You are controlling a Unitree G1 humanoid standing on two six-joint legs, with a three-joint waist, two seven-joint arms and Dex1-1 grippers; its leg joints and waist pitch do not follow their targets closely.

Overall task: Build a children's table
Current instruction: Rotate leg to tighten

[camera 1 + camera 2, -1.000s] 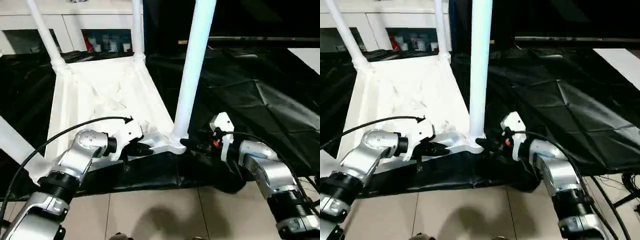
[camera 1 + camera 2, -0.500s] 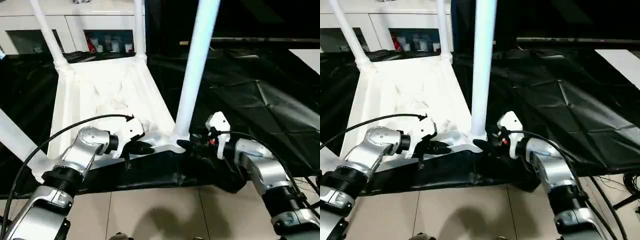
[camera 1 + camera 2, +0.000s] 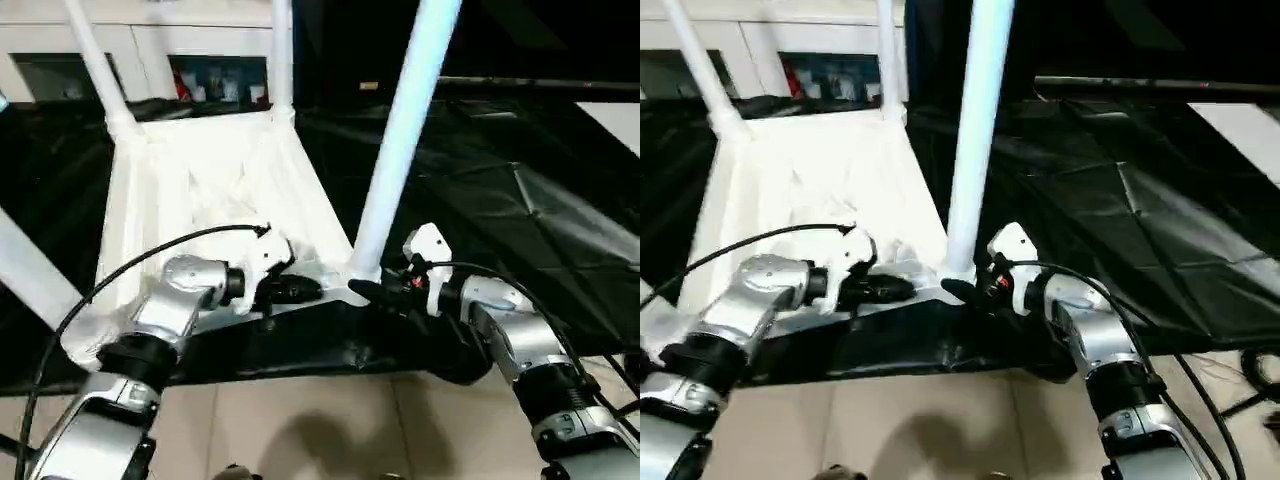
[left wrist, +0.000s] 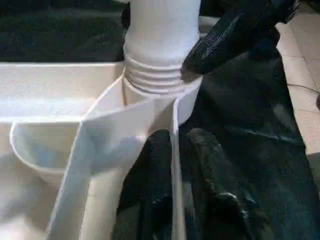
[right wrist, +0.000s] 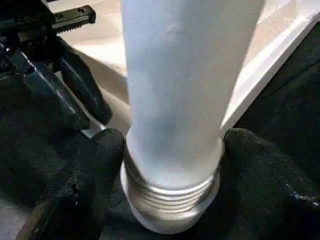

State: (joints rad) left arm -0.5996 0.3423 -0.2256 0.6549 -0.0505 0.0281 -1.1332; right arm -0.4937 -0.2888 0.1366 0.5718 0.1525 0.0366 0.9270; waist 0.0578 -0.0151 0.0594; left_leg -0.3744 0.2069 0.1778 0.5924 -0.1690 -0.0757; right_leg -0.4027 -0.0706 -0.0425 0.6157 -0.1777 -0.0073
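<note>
The white tabletop (image 3: 200,190) lies upside down on a black cloth, with white legs standing in its corner sockets. The near right leg (image 3: 400,130) rises from the corner closest to me. My left gripper (image 3: 300,290) is shut on the tabletop's thin near rim (image 4: 175,150), one black finger (image 4: 155,170) on each side of it. My right gripper (image 3: 365,290) stands open around this leg's threaded base (image 5: 170,200). Its fingertips (image 5: 100,155) sit close on either side of the base. The left wrist view also catches a right finger (image 4: 235,35) against the leg's collar.
Other legs stand at the far left (image 3: 95,65), far right (image 3: 281,55) and near left (image 3: 30,280) corners. A white cabinet (image 3: 150,40) with glass doors is behind. The black cloth (image 3: 500,180) spreads to the right, and tiled floor (image 3: 300,420) lies in front.
The camera has shifted a little. My right gripper's fingers have spread wider around the leg's base. The left gripper stays on the rim.
</note>
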